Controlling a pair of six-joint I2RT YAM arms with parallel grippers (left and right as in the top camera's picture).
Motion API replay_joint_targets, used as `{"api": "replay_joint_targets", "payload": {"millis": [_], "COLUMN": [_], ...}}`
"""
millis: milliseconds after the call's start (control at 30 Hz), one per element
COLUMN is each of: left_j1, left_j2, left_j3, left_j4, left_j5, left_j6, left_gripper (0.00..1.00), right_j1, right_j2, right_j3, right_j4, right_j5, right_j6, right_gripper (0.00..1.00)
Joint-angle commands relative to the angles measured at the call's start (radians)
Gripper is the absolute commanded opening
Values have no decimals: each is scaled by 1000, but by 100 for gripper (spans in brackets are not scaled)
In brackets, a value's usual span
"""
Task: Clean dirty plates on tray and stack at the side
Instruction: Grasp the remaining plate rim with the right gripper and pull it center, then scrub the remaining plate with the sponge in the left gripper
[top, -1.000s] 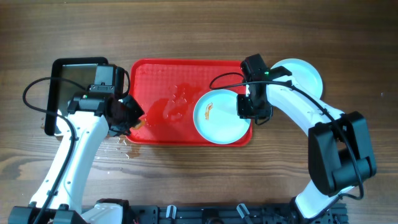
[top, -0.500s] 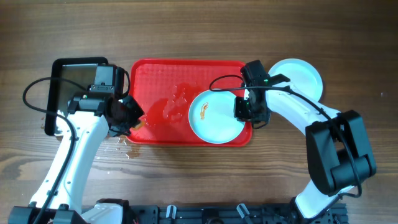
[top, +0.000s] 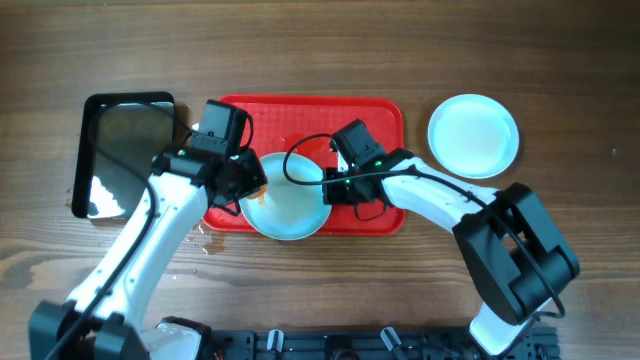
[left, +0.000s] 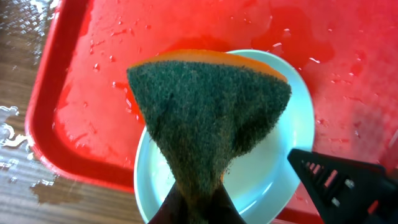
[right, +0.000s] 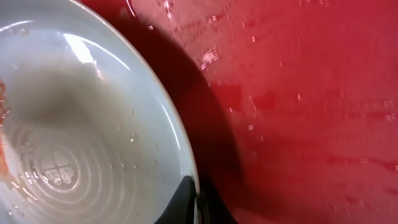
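The plate (top: 292, 208) lies on the red tray (top: 380, 115), in the middle of the counter (top: 300, 50). Its front part pokes out over the tray's rim, toward the front edge of the counter. The plate is wet and shiny. A bit of orange shows at one side of it in the right wrist view, and that may be the dirt.

I think the plate is hard and not heavy. It is wet, so it is likely slippery and could slide out of a pinch. It might chip or break if it falls. The middle is flat with nothing to grab, so the thin rim is the best place to hold it.

The right claw (top: 332, 190) is closed on that rim, on the plate's right side. The left claw (top: 252, 188) is closed on a soft sponge (left: 211, 112), with the rough green side up, just above the plate.

Another plate (top: 473, 135) that looks clean lies on the counter toward the right edge. A black tray (top: 125, 140) lies toward the left edge. Water drops (top: 205, 240) sit on the wood by the red tray's front left corner.
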Motion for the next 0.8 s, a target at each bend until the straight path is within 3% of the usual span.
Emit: {"api": "replay_joint_targets", "payload": {"millis": [0,133,333,433,533,767], "left_j1": [-8,-40,-64,-66,-88,-142], "left_j2": [105,236,313,316,316,316], "left_j3": [-4,-3,-3,-3,-3,-3], "left_j4": [60,122,168,209,270,324], "left_j5": [56,135,136,159,218,202], "left_j6": [27,56,56,56,56,40], "left_gripper": [4,4,4,4,4,4], "right_j1": [3,2,3,12,47,84], "right_j2": [71,69,69,69,69,69], "right_j3": [-16,13,203,229,229,229], "right_j4": [-16,-27,-288,-314,-310,-309], "right_j5": [46,101,490,500,499,474], "right_j6": [-35,-56,-101,-162,-158,-105], "right_gripper": [4,4,4,4,4,4]}}
